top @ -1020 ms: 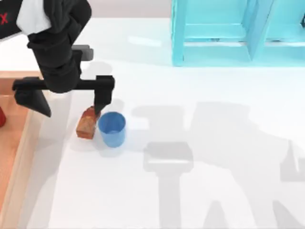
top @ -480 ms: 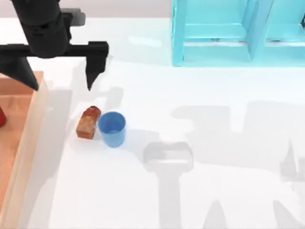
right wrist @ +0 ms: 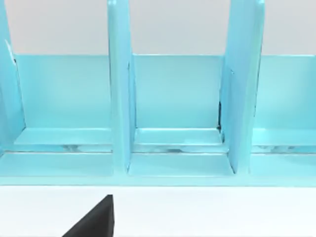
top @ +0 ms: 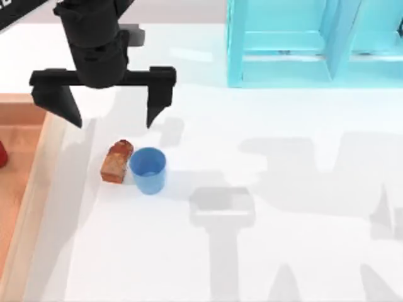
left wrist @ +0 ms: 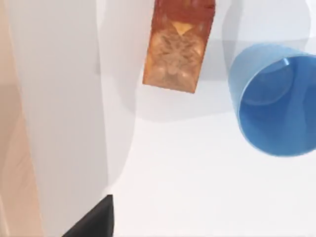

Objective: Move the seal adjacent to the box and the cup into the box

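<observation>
The reddish-brown seal (top: 116,162) lies on the white table just right of the box (top: 28,189), a light wooden tray at the left edge. Touching or almost touching the seal's right side stands the blue cup (top: 148,168), upright and empty. My left gripper (top: 108,112) hangs open above the table, a little behind the seal, with nothing between its fingers. The left wrist view looks down on the seal (left wrist: 177,49), the cup (left wrist: 276,98) and a strip of the box wall (left wrist: 7,163). My right gripper (right wrist: 94,222) is parked facing the shelf.
A cyan-blue shelf cabinet (top: 308,44) stands at the back right, and its open compartments (right wrist: 175,108) face the right wrist camera. A small red object (top: 2,154) sits inside the box at the left edge. White table spreads to the front and right of the cup.
My left gripper rose from beside the seal, swung back and left, then came right and slightly forward, staying open. The seal and the cup have not moved.
</observation>
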`<state>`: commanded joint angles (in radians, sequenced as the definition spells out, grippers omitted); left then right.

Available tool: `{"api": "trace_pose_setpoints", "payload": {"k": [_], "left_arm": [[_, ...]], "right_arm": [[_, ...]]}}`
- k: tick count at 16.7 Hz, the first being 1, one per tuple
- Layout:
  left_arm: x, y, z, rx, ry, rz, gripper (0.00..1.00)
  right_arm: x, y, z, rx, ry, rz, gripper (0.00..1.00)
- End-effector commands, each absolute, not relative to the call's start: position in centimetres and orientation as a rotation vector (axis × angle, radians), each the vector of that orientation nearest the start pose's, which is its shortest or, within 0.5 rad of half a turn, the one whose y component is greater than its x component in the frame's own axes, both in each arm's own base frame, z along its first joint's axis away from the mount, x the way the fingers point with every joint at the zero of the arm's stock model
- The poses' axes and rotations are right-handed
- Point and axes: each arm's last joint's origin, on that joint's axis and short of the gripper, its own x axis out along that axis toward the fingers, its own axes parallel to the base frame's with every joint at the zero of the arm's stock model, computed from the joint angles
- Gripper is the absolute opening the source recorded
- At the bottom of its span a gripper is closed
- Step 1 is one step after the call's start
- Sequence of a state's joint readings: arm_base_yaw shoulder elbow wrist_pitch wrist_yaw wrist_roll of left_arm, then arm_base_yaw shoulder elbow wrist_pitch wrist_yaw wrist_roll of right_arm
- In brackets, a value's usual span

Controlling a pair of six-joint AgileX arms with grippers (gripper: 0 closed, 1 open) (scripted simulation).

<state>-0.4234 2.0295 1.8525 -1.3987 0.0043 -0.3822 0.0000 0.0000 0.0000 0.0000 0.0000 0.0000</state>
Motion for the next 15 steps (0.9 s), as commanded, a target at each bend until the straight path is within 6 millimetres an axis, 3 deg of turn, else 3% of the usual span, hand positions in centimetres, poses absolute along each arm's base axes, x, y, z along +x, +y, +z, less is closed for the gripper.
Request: {"api": "trace_pose_setpoints", "payload": {"k": [5, 11, 15], "left_arm": [[35.8, -21.5, 21.7, 0.017, 1.572, -0.015, 1.0], [35.8, -21.8, 21.2, 0.016, 1.572, -0.015, 1.0], [36.0, -22.0, 17.9, 0.016, 1.57, -0.016, 1.0]], "right_arm": [[10.6, -0.1, 16.0, 0.0, 0.0, 0.0, 1.0], [10.6, -0.1, 16.0, 0.0, 0.0, 0.0, 1.0], [10.6, -0.1, 16.0, 0.0, 0.0, 0.0, 1.0]]}}
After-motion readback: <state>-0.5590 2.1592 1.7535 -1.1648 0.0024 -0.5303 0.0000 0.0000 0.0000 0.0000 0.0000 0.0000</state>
